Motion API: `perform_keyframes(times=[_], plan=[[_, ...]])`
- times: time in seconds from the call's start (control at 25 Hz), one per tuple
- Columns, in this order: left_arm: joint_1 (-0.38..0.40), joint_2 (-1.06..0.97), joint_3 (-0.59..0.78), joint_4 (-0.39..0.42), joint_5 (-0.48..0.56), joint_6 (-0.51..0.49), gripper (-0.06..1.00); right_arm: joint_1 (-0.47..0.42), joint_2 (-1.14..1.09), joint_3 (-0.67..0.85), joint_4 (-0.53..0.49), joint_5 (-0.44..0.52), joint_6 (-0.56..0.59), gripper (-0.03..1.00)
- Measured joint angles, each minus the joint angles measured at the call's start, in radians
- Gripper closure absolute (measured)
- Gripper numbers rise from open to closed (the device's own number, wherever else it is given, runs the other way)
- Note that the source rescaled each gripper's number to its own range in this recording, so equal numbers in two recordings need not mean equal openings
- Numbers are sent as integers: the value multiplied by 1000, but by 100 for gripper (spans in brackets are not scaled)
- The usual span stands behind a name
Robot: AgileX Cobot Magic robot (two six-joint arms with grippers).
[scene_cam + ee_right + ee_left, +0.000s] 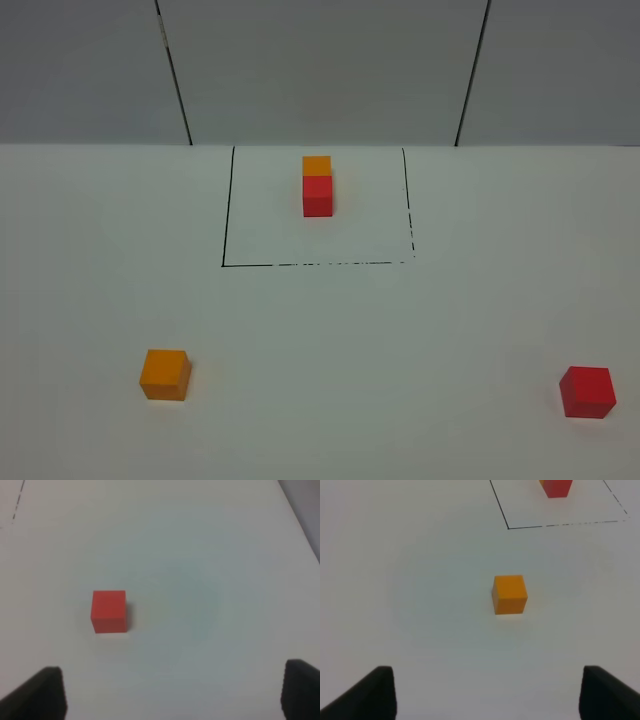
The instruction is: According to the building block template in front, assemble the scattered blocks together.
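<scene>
Approach step, nothing grasped: left gripper [490, 682] and right gripper [175, 682] both spread wide, empty. Loose orange cube [165, 374] lower left, red cube [587, 391] lower right, template pair [318, 190] upper centre. Next, likely: descend and straddle each cube squarely

On the table [380, 380], the template pair [318, 187] sits at the back inside the drawn rectangle [250, 265], one cube touching the other behind it. Well in front, the left loose cube [165, 374] and the right loose cube [587, 391] lie far apart.
</scene>
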Motion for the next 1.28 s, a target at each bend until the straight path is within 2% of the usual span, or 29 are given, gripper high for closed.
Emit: perform_keyframes(times=[1.28], plan=[[0, 0, 0, 0, 0, 0, -2, 0, 0, 0, 0, 0, 0, 24]])
